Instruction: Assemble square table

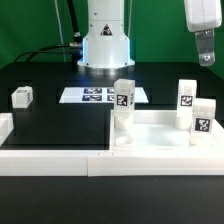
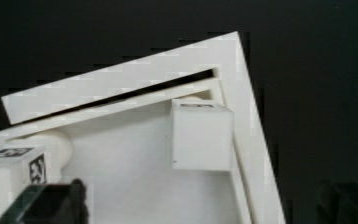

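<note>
The white square slab [image 1: 160, 140] lies flat at the front right. Three white tagged legs stand upright on it: one at the back left corner [image 1: 123, 98], one at the back right [image 1: 186, 100] and one nearer the front right [image 1: 203, 118]. A fourth leg [image 1: 22, 97] lies loose on the black table at the exterior view's left. My gripper [image 1: 205, 52] hangs high above the slab's right side, empty. In the wrist view the slab [image 2: 140, 150] fills much of the frame, with one leg [image 2: 202, 135] and a tagged leg [image 2: 12, 165] on it. My gripper [image 2: 194, 212] looks open.
The marker board [image 1: 100, 96] lies flat in front of the robot base [image 1: 105, 45]. A long low white border wall [image 1: 50, 155] runs along the front and turns up at the far left [image 1: 5, 125].
</note>
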